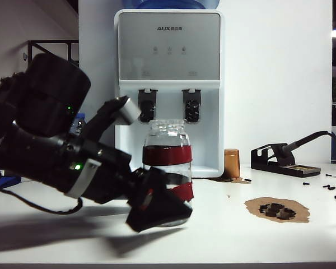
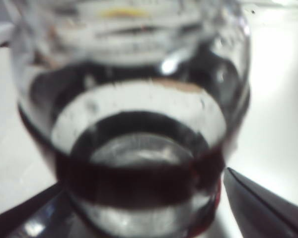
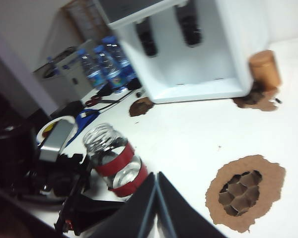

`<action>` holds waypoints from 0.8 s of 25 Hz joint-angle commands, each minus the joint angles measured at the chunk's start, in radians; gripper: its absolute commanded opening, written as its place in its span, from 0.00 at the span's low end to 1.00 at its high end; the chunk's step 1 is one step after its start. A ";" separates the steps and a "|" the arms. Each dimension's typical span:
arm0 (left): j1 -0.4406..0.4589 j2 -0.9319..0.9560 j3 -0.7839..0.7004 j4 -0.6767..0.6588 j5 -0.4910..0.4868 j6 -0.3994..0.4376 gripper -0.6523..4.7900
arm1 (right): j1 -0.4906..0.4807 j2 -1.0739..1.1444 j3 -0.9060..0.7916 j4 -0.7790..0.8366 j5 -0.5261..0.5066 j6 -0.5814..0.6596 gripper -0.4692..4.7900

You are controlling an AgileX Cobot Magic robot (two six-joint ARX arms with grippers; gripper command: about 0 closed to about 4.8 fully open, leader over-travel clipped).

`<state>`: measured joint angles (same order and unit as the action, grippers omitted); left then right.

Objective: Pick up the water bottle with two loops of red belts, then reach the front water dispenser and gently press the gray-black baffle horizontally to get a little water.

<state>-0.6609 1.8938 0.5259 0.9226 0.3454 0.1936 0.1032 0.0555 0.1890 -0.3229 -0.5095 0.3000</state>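
Note:
The water bottle (image 1: 167, 169), clear glass with two red bands and an open mouth, stands upright on the white table in front of the water dispenser (image 1: 168, 67). My left gripper (image 1: 176, 196) reaches in from the left at the lower band. Its jaws are open on either side of the glass. In the left wrist view the bottle (image 2: 139, 124) fills the picture, with a dark finger (image 2: 260, 208) just clear of it. The gray-black baffle (image 1: 147, 106) hangs above and behind the bottle's mouth. My right gripper (image 3: 157, 186) is shut and empty, hovering well off from the bottle (image 3: 116, 158).
An orange-brown cup (image 1: 231, 163) stands at the dispenser's right foot. A soldering iron stand (image 1: 277, 159) sits further right. A brown honeycomb cardboard piece (image 1: 277, 209) and loose screws (image 1: 330, 188) lie on the table. Blue-capped bottles (image 3: 104, 64) stand left of the dispenser (image 3: 198, 64).

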 commanded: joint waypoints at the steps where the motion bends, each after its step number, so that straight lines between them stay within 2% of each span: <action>1: 0.029 -0.006 -0.002 -0.051 0.063 0.036 1.00 | 0.002 0.002 -0.030 0.034 -0.039 -0.028 0.09; 5: 0.098 -0.007 -0.033 -0.040 0.190 0.056 1.00 | 0.002 0.001 -0.064 0.032 -0.058 -0.044 0.09; 9: 0.200 -0.009 -0.065 -0.040 0.223 0.098 1.00 | 0.002 -0.021 -0.087 0.032 -0.060 -0.054 0.09; 10: 0.231 -0.012 -0.071 -0.039 0.220 0.115 0.95 | 0.002 -0.032 -0.095 0.030 -0.060 -0.054 0.09; 11: 0.267 -0.015 -0.072 -0.039 0.210 0.127 0.83 | 0.002 -0.046 -0.105 0.029 -0.060 -0.054 0.09; 12: 0.303 -0.024 -0.072 -0.034 0.183 0.129 0.67 | 0.002 -0.058 -0.115 0.029 -0.066 -0.055 0.09; 13: 0.384 -0.047 -0.072 0.032 0.084 0.100 0.26 | 0.002 -0.053 -0.136 0.026 -0.096 -0.059 0.09; 14: 0.440 -0.065 -0.068 0.109 0.038 0.082 0.12 | 0.002 -0.053 -0.139 0.031 -0.103 -0.080 0.09; 15: 0.466 -0.072 -0.068 0.183 0.016 0.079 0.11 | 0.002 -0.053 -0.139 0.034 -0.119 -0.093 0.09; 17: 0.499 -0.080 -0.068 0.343 -0.093 0.078 0.11 | 0.002 -0.053 -0.139 0.035 -0.120 -0.115 0.09; 18: 0.509 -0.083 -0.068 0.447 -0.201 0.079 0.11 | 0.002 -0.053 -0.139 0.034 -0.123 -0.124 0.09; 19: 0.513 -0.109 -0.058 0.512 -0.367 0.080 0.11 | 0.002 -0.053 -0.139 0.034 -0.123 -0.136 0.09; 20: 0.515 -0.133 -0.056 0.510 -0.451 0.080 0.11 | 0.002 -0.053 -0.139 0.034 -0.125 -0.142 0.09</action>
<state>-0.1524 1.8023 0.4606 1.3914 0.0608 0.2718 0.1032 0.0025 0.0475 -0.3016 -0.6289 0.1776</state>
